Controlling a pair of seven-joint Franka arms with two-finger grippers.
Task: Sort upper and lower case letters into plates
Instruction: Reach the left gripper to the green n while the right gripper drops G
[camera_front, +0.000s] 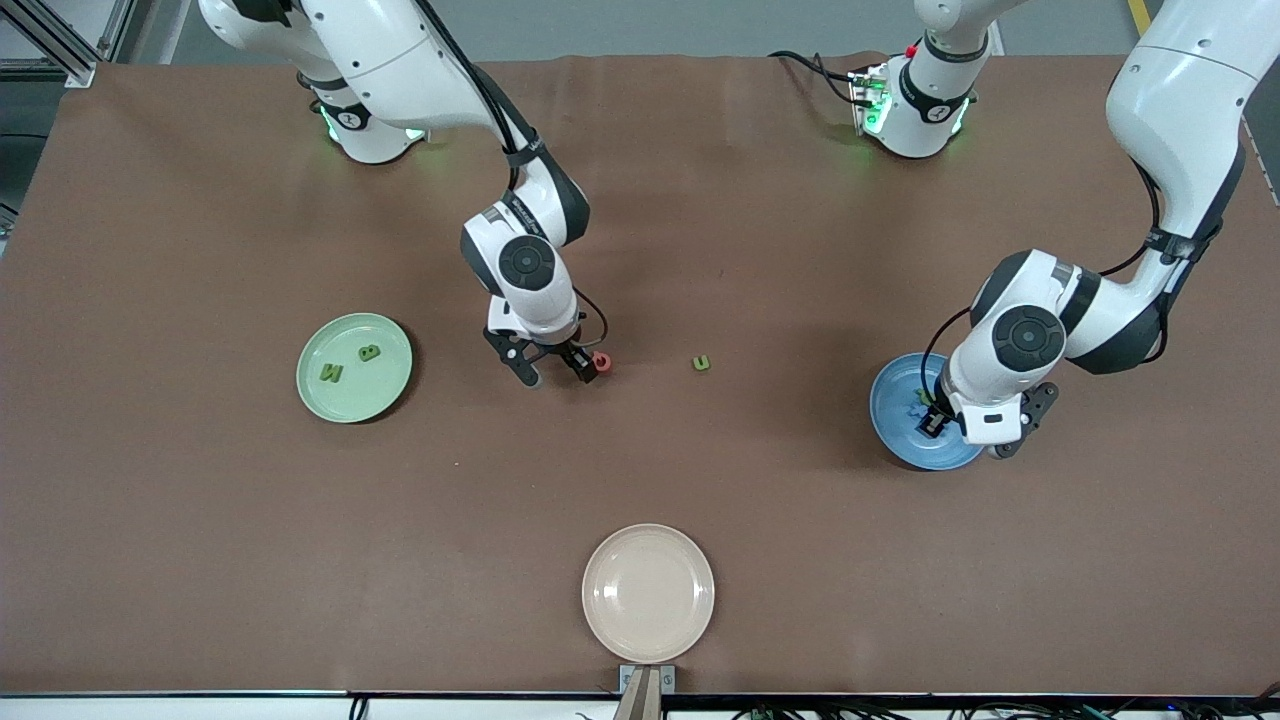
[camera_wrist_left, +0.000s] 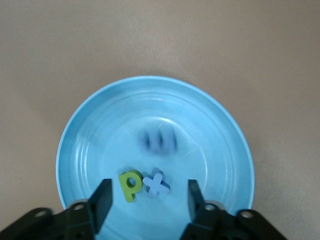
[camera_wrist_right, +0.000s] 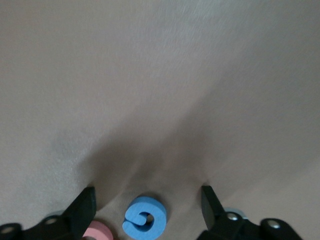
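My left gripper (camera_wrist_left: 148, 202) hangs open over the sky blue plate (camera_wrist_left: 210, 125), which holds a green p (camera_wrist_left: 130, 185), a blue x (camera_wrist_left: 157, 184) and a blurred dark blue letter (camera_wrist_left: 160, 141). In the front view this gripper (camera_front: 970, 435) covers part of that plate (camera_front: 895, 395). My right gripper (camera_wrist_right: 147, 205) stands open low over the table, its fingers on either side of a blue curled letter (camera_wrist_right: 145, 222), with the red letter (camera_wrist_right: 97, 232) beside one finger. The red letter (camera_front: 601, 361) shows beside the right gripper (camera_front: 557, 373). The mint green plate (camera_front: 320, 400) holds a green N (camera_front: 331, 372) and B (camera_front: 368, 352).
A small green u (camera_front: 702, 363) lies on the brown table between the two grippers. A cream-beige plate (camera_front: 648, 592) sits near the table's front edge, nearest to the front camera.
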